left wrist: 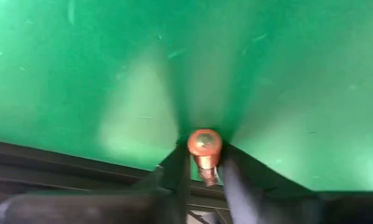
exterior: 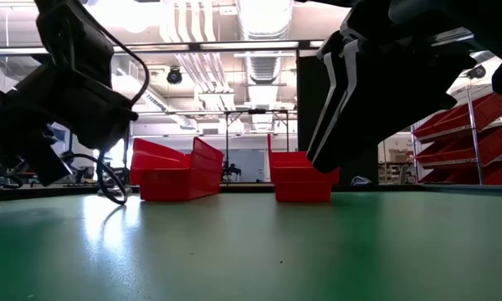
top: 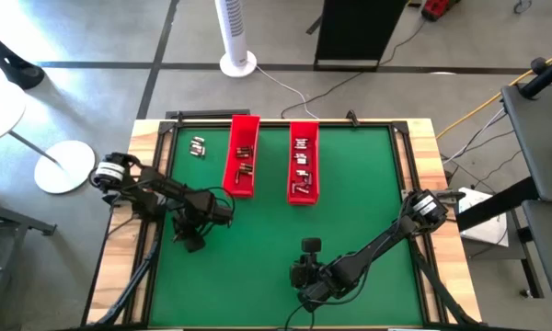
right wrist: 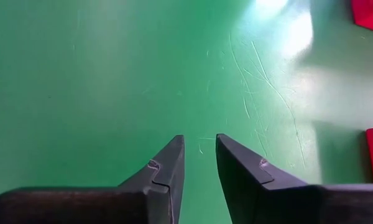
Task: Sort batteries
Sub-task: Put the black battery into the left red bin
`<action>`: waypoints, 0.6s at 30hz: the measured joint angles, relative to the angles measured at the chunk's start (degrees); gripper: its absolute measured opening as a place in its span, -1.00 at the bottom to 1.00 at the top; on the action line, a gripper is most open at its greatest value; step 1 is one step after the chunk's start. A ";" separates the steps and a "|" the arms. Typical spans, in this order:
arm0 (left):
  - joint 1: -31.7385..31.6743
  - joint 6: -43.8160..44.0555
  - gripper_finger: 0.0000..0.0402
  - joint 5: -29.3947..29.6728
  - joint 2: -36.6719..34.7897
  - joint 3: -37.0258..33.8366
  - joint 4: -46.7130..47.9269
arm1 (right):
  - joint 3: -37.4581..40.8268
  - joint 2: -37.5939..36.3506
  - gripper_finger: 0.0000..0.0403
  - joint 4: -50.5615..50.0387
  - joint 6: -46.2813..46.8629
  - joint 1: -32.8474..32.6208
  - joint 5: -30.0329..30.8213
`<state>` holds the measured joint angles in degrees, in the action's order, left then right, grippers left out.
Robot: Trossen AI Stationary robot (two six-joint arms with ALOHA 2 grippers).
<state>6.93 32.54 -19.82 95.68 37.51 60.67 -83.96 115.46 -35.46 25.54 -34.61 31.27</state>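
Pinching a small coppery-capped battery (left wrist: 204, 149) between my left gripper's (top: 189, 241) dark tapered fingers, jaws closed on the smooth metal cylinder, above the matte scuffed green mat (top: 350, 221), left of the left red tray (top: 242, 154). More batteries (top: 198, 145) lie loose left of that glossy plastic tray. My right gripper (right wrist: 199, 158) hangs empty, wedge-shaped fingers a narrow gap apart, below the right red tray (top: 303, 161).

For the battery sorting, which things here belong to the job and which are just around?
Part of the job:
- battery pinched in the left gripper
- loose batteries on the green mat
- left red tray and right red tray, both holding batteries

Just around:
- white tower fan
- idle right gripper
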 joint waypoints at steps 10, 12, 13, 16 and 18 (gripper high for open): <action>3.90 1.90 -0.88 5.96 -0.02 2.02 1.04 | 0.00 0.00 -0.51 0.01 0.01 -0.02 -0.22; 5.09 1.47 -0.88 8.04 0.00 3.67 1.31 | 0.00 0.00 -0.50 0.02 0.02 -0.02 -0.24; 5.67 1.05 -0.88 9.34 -0.04 4.66 1.13 | 0.00 0.00 -0.49 0.00 0.02 0.00 -0.24; 7.35 0.19 -0.88 13.34 -0.04 7.16 0.32 | 0.00 0.00 -0.49 -0.02 0.02 -0.02 -0.26; 8.35 -1.59 -0.88 15.69 -0.04 8.57 -0.42 | 0.00 0.00 -0.50 -0.13 0.02 -0.02 -0.37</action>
<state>15.29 30.95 -4.13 95.64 46.07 60.25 -83.96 115.46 -35.59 25.56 -34.63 30.90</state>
